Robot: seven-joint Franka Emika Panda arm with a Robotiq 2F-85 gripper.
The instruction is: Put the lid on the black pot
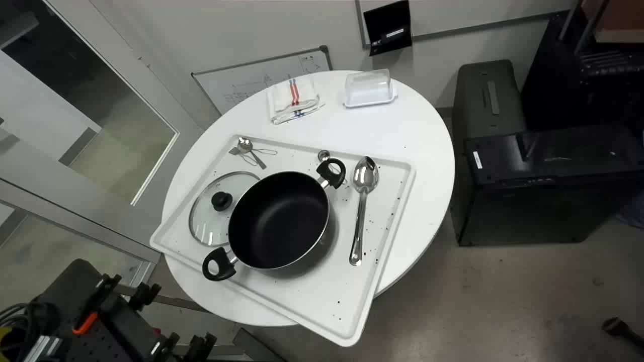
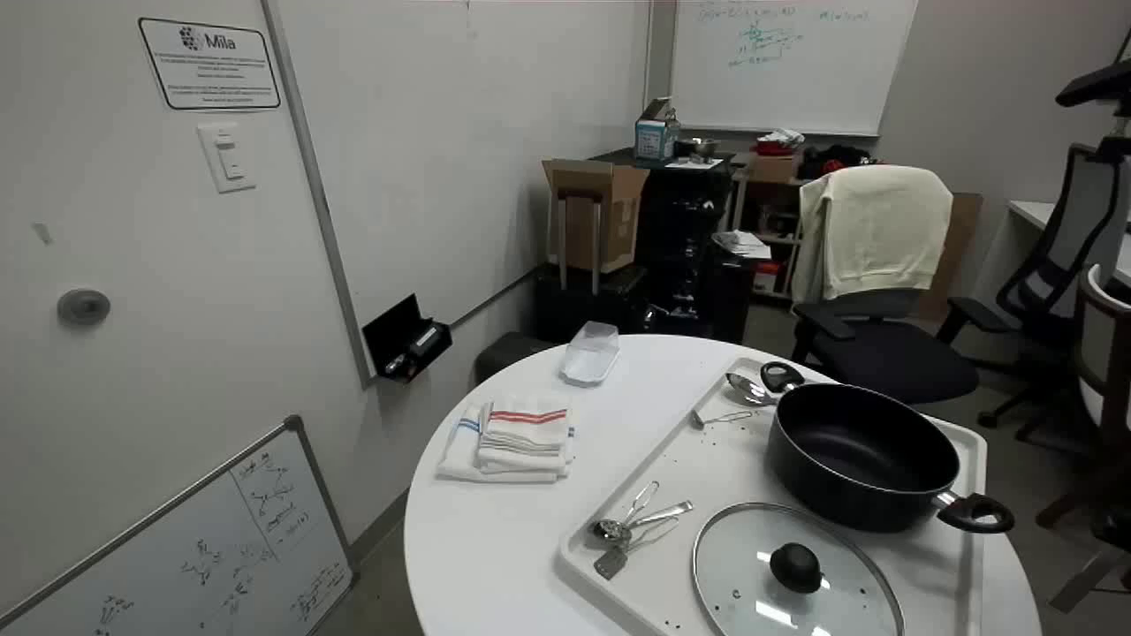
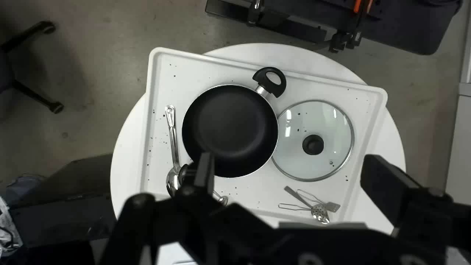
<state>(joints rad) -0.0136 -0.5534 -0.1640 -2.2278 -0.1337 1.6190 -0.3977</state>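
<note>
From left to right in an exterior view, we see a small whiteboard (image 1: 241, 85) standing low by the wall (image 1: 282, 30), then a round white table (image 1: 435, 156), then black cases (image 1: 533, 206) on the grey floor (image 1: 503, 301). A white tray (image 1: 312, 296) lies on the table, and one corner of it clearly passes over the table's edge. On this tray we count one glass lid (image 1: 211, 220), lying with its knob (image 1: 221, 201) upward; three small utensils (image 1: 245, 145) in a cluster; one black pot (image 1: 276, 221), upright, with two handles (image 1: 227, 272), just beside the lid; one more small utensil (image 1: 323, 155); and one large spoon (image 1: 361, 198). Behind the tray we find one pile of folded cloths (image 1: 294, 98), then one plastic box (image 1: 370, 90). From this side, the pot hides the right edge of the lid. In the wrist view, the gripper (image 3: 289, 165) has its fingers (image 3: 384, 182) spread widely, and one finger covers a part of the pot's rim.
</note>
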